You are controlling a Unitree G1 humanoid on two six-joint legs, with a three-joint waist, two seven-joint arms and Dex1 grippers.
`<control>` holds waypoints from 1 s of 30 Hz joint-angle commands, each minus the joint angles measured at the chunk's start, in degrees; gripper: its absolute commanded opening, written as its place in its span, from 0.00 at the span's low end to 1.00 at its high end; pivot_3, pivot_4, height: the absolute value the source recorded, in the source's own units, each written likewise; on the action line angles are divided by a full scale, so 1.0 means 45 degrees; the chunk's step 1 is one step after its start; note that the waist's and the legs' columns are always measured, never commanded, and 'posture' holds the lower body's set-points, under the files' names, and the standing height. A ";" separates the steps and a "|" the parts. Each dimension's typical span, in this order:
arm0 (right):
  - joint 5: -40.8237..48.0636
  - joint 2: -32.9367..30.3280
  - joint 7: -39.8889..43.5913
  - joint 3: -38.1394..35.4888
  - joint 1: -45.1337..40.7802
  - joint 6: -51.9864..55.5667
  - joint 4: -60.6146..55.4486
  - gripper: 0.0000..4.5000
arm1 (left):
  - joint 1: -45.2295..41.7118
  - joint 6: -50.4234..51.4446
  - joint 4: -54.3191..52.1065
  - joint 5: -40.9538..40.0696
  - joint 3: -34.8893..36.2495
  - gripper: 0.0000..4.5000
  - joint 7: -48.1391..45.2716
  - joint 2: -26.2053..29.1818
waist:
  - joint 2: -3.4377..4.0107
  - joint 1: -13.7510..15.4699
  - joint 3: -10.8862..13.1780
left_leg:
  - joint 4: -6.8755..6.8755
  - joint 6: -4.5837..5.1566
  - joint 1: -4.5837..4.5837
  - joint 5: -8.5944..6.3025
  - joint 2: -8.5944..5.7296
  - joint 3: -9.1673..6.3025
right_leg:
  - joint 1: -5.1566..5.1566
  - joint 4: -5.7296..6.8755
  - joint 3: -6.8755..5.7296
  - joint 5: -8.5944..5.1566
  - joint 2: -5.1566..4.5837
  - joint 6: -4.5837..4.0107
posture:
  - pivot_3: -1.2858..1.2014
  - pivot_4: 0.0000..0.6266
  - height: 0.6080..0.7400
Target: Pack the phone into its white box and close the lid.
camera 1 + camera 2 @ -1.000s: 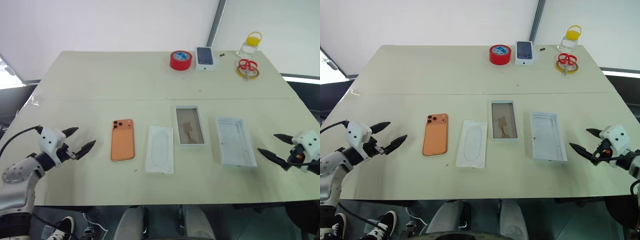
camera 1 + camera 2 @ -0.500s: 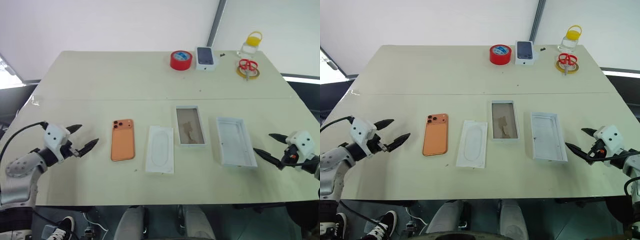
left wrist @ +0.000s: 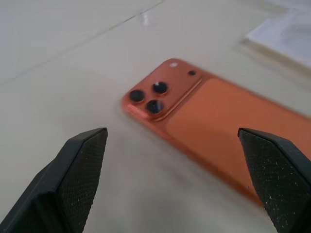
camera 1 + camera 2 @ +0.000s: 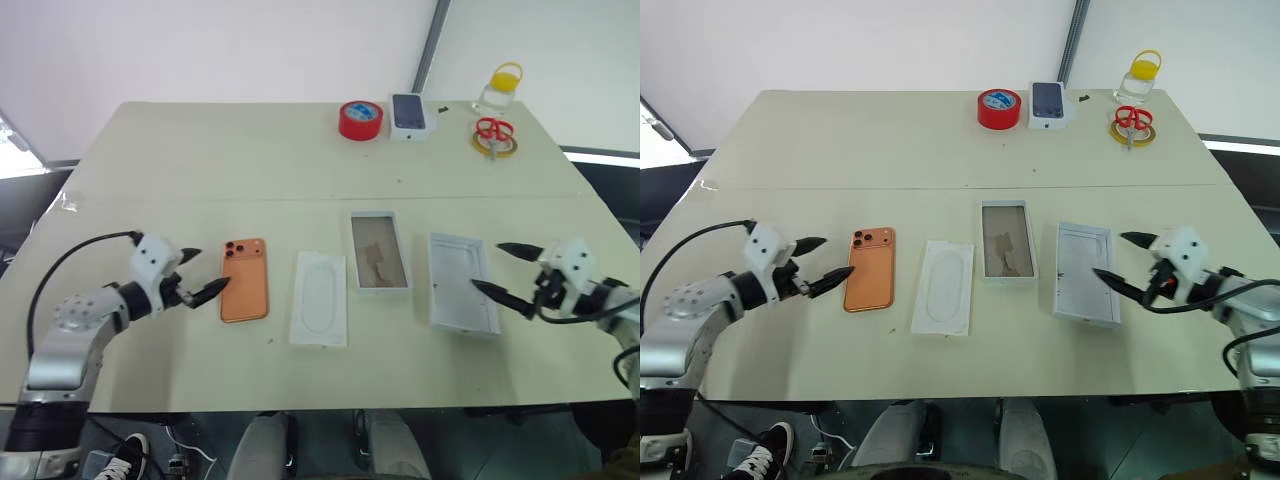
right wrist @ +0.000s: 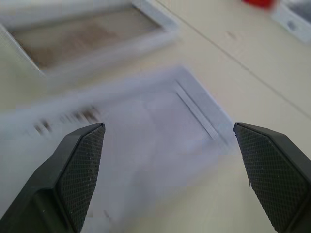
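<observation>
Orange and face down, the phone lies flat on the table, its lens cluster at the far corner. The left gripper sits just beside the phone's left edge, its two black fingers spread wide and holding nothing; one fingertip reaches right up to that edge, though whether it touches cannot be told. In the left wrist view the phone lies between and beyond the two fingers.

To the phone's right come a flat white card, then the box with its tan floor, then the lid, all lying open side up in a row. The right gripper is at the lid's right edge, fingers also spread apart and empty, the lower fingertip over the lid's inside. Its wrist view looks across the lid toward the box.

Along the far edge stand a red tape roll, a dark-screened phone on a small box, scissors and a jar.
</observation>
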 commanded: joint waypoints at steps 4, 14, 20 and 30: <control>0.0312 0.0213 0.0066 0.0903 -0.1262 0.1061 -0.1972 0.98 | -0.1176 0.7054 -0.2303 -0.3575 -0.0537 1.00 0.0225 0.0360 | 0.0004 0.0008 0.0009 | 0.0003 0.0002 -0.0003 0.0001 -0.0016 0.0001 | 0.0000 -0.0001 0.0001 -0.0001 -0.0001 0.0003 | 0.52 0.24 1.00; 0.0245 0.0509 0.0251 0.1891 -0.0899 0.1904 -0.3692 0.98 | -0.3208 1.3462 -0.1316 -0.7340 0.0727 1.00 0.1919 -0.1876 | -0.0006 -0.0047 0.0011 | 0.0006 -0.0002 -0.0004 0.0007 -0.0034 -0.0030 | 0.0007 0.0013 -0.0008 -0.0002 0.0007 0.0008 | 0.52 0.24 1.00; -0.0055 0.0425 -0.0002 0.1632 -0.0839 0.1578 -0.3422 0.98 | -0.3309 1.4407 -0.1141 -0.7156 0.0520 1.00 0.2732 -0.2362 | -0.0008 -0.0021 0.0011 | 0.0007 -0.0010 -0.0002 0.0011 -0.0044 -0.0033 | 0.0007 0.0018 -0.0004 -0.0004 0.0006 0.0006 | 0.52 0.24 1.00; -0.0600 0.0760 -0.0697 0.1720 -0.1250 0.0878 -0.3126 0.98 | -0.3399 1.4113 0.0114 -0.6481 0.0192 1.00 0.4024 -0.4103 | -0.0005 -0.0029 0.0002 | 0.0003 -0.0029 0.0009 0.0023 -0.0061 -0.0046 | 0.0017 0.0018 0.0002 -0.0005 -0.0005 0.0001 | 0.52 0.24 1.00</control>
